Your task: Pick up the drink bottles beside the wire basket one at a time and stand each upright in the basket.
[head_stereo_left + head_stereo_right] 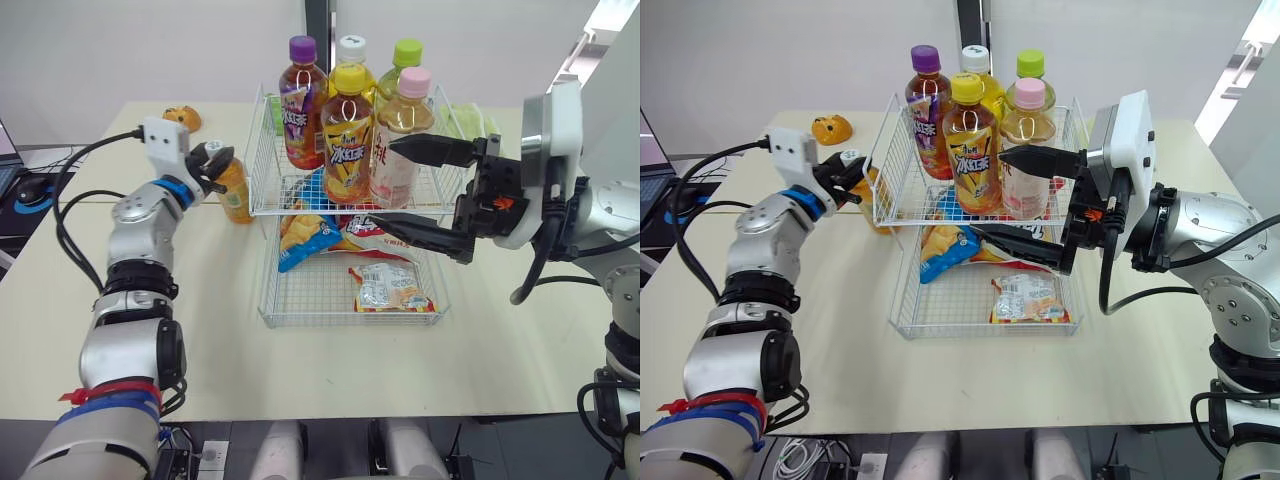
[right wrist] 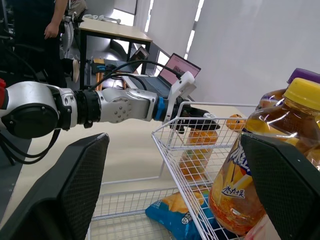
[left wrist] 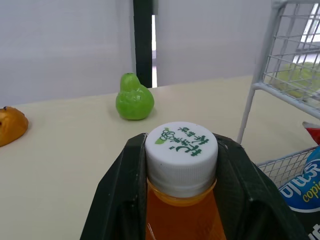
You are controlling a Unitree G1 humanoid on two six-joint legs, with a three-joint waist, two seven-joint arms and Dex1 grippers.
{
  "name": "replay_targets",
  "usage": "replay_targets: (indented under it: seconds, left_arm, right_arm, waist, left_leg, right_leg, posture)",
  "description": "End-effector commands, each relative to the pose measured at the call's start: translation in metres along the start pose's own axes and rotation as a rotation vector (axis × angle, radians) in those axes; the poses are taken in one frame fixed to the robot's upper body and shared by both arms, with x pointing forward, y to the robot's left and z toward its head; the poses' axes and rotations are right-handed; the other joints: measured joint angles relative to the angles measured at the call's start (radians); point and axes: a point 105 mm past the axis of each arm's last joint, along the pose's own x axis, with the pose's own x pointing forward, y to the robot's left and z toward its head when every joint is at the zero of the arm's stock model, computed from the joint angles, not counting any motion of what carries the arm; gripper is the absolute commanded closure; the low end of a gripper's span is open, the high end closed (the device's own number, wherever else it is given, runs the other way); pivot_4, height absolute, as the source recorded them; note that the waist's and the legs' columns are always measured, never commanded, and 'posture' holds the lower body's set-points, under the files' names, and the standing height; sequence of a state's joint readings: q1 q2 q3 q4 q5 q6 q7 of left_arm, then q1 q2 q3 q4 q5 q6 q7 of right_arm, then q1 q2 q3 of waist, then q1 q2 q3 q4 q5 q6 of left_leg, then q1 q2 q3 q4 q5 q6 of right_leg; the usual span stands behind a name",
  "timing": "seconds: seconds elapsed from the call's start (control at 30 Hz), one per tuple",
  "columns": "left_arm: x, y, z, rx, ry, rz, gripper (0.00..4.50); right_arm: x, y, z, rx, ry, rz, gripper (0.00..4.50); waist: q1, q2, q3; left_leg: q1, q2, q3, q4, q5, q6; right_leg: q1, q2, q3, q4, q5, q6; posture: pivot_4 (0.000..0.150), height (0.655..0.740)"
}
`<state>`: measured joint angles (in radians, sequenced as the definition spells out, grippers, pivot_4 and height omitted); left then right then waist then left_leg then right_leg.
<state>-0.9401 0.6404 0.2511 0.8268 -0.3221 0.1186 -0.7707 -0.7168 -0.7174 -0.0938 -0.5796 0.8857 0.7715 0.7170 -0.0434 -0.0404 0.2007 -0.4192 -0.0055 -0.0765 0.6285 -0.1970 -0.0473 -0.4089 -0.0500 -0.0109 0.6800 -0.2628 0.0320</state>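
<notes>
An orange drink bottle [image 1: 237,191] with a white cap [image 3: 181,149] stands on the table just left of the two-tier wire basket [image 1: 340,322]. My left gripper [image 1: 214,160] is shut on its neck, one black finger [image 3: 122,192] on each side of the cap. The basket's upper tier holds several upright bottles, with a yellow-capped one [image 1: 348,140] and a pink-capped one [image 1: 402,135] in front. My right gripper [image 1: 382,182] is open wide at the basket's right front. Its fingers [image 2: 70,185] reach toward the pink-capped bottle without closing on it.
Snack packets [image 1: 388,287] lie in the basket's lower tier. An orange bun-shaped toy [image 1: 183,118] and a green pear [image 3: 134,97] sit on the table behind the left arm. A laptop [image 2: 177,67] and a standing person [image 2: 47,25] are off to the left.
</notes>
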Motion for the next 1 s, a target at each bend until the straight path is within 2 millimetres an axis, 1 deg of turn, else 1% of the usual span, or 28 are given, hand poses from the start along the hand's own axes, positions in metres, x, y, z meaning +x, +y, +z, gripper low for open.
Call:
replay_targets:
  seconds: [0.03,0.1,0.13,0.17,0.27,0.37,0.47,0.57,0.63,0.7,0.8,0.93,1.0]
  left_arm:
    - [-0.026,-0.001,0.080,0.084,-0.141,-0.148,3.13]
    - [-0.038,-0.004,0.100,0.091,-0.134,-0.210,3.13]
    - [-0.048,-0.007,0.114,0.108,-0.123,-0.258,3.13]
    - [-0.055,-0.010,0.123,0.118,-0.112,-0.293,3.13]
    - [-0.067,-0.017,0.147,0.135,-0.095,-0.349,3.13]
    - [-0.072,-0.031,0.172,0.135,-0.113,-0.408,3.13]
    - [-0.074,-0.050,0.200,0.151,-0.149,-0.487,3.13]
    - [-0.071,-0.073,0.227,0.159,-0.207,-0.582,3.13]
    - [-0.067,-0.087,0.238,0.152,-0.238,-0.639,3.13]
    - [-0.061,-0.101,0.241,0.141,-0.247,-0.701,3.13]
    - [-0.052,-0.120,0.235,0.118,-0.237,-0.786,3.13]
    - [-0.042,-0.136,0.216,0.104,-0.203,-0.860,3.13]
    - [-0.034,-0.138,0.207,0.098,-0.198,-0.861,3.13]
  right_arm:
    - [-0.001,0.001,0.007,-0.040,-0.031,-0.005,0.00]
    - [-0.001,0.001,0.007,-0.035,-0.040,-0.006,0.00]
    - [0.000,0.000,0.006,-0.031,-0.041,-0.008,0.00]
    - [0.000,0.000,0.006,-0.029,-0.042,-0.009,0.00]
    - [0.001,-0.002,0.004,-0.022,-0.045,-0.015,0.00]
    - [0.001,-0.003,0.003,-0.020,-0.047,-0.016,0.00]
    - [0.002,-0.002,0.003,-0.021,-0.046,-0.013,0.00]
    - [0.003,0.000,0.002,-0.022,-0.045,0.000,0.00]
    - [0.004,0.001,0.001,-0.028,-0.041,0.002,0.00]
    - [0.004,0.001,0.000,-0.044,-0.030,-0.005,0.00]
    - [0.004,-0.001,-0.001,-0.054,-0.027,-0.019,0.00]
    - [0.002,-0.002,-0.001,-0.059,-0.020,-0.037,0.00]
    - [0.001,-0.001,-0.001,-0.059,-0.017,-0.044,0.00]
  waist:
    - [-0.005,0.000,0.000]
    - [-0.004,0.000,0.000]
    - [-0.004,0.000,0.000]
    - [-0.002,0.000,0.000]
    - [0.006,0.000,0.000]
    - [0.017,0.000,0.000]
    - [0.017,0.000,0.001]
    - [0.014,-0.001,0.001]
    - [0.012,-0.001,0.001]
    - [0.011,-0.001,0.001]
    - [0.011,-0.001,0.001]
    - [0.010,-0.001,0.001]
    - [0.011,-0.001,0.001]
  left_leg:
    - [-0.001,0.000,0.000,0.000,0.000,0.000]
    - [-0.004,0.000,-0.001,0.000,0.000,0.000]
    - [-0.004,0.000,-0.001,0.000,0.000,0.000]
    - [-0.005,0.000,-0.001,0.001,0.000,0.000]
    - [-0.005,-0.001,-0.001,0.001,0.000,0.000]
    - [-0.004,-0.001,-0.001,0.002,0.000,0.000]
    - [-0.004,-0.001,-0.002,0.002,0.000,0.000]
    - [-0.005,-0.001,-0.002,0.002,0.000,0.000]
    - [-0.005,-0.001,-0.001,0.002,0.000,0.000]
    - [-0.004,-0.002,-0.001,0.001,0.000,0.000]
    - [-0.002,-0.001,-0.001,0.001,0.000,0.000]
    - [-0.002,-0.001,0.000,0.002,0.000,0.000]
    - [-0.002,-0.001,0.000,0.001,0.000,0.000]
  right_leg:
    - [-0.001,0.000,0.000,0.000,0.000,0.000]
    - [-0.003,0.000,0.000,0.000,0.000,0.000]
    - [-0.003,-0.001,0.000,0.000,0.000,0.000]
    - [-0.003,-0.001,-0.001,0.000,0.000,0.000]
    - [-0.003,-0.002,-0.001,0.000,0.000,0.000]
    - [-0.002,-0.002,-0.002,0.000,0.000,0.001]
    - [-0.001,-0.002,-0.002,0.000,0.000,0.001]
    - [-0.002,-0.001,-0.002,0.000,0.000,0.001]
    - [-0.002,-0.001,-0.002,0.000,0.000,0.001]
    - [-0.002,-0.001,-0.001,0.000,0.000,0.001]
    - [-0.002,-0.001,-0.001,0.001,0.000,0.001]
    - [-0.002,-0.001,0.000,0.001,0.000,0.001]
    - [-0.002,-0.001,0.000,0.000,0.000,0.000]
  posture:
    - [0.150,0.7400]
    - [0.150,0.7400]
    - [0.150,0.7400]
    - [0.150,0.7400]
    - [0.150,0.7400]
    - [0.150,0.7400]
    - [0.150,0.7400]
    - [0.150,0.7400]
    - [0.150,0.7400]
    - [0.150,0.7400]
    - [0.150,0.7400]
    - [0.150,0.7400]
    - [0.150,0.7400]
